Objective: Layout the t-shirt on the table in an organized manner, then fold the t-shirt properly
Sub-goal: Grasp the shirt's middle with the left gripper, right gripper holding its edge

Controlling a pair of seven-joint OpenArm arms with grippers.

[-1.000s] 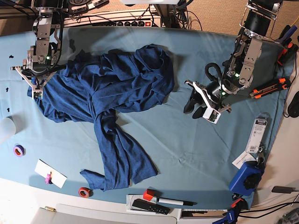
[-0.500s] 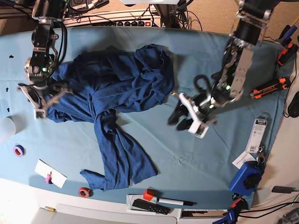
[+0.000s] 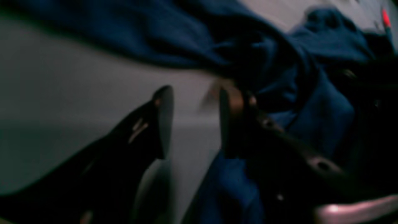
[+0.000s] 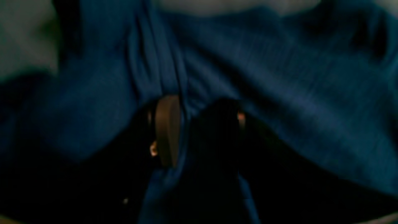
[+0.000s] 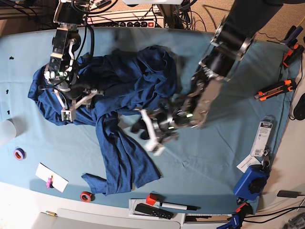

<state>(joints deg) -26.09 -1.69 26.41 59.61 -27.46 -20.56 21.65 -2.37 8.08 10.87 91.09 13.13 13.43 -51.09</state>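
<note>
The t-shirt [image 5: 112, 102] lies crumpled across the left half of the teal worktop [image 5: 228, 157], bunched at the top with a long twisted tail running toward the near edge, so nothing is spread out yet. The right end effector [image 5: 71, 102] sits over the garment's left bunch, and its wrist view shows the fingers standing apart above the navy cloth, so it appears to have no grip on the t-shirt yet. The left end effector [image 5: 151, 131] hangs low just beside the shirt's right edge; its wrist view shows the jaws standing apart with bare worktop between them and blue cloth close by the right-hand finger [image 3: 231, 118], nothing held. To do this step well, the left arm should probably catch one single layer at a hem or shoulder rather than a wad, then both arms should draw apart and low so the cloth slides flat instead of twisting further. Clutter rings the work area: a marker [image 5: 174, 206] and a red tape roll [image 5: 86, 196] at the near edge close to the tail, a purple tape roll [image 5: 19, 153], a white card [image 5: 51, 177], and an orange-handled tool [image 5: 275, 89] to the right; the near-edge items could be swept off if the tail is dragged over them.
</note>
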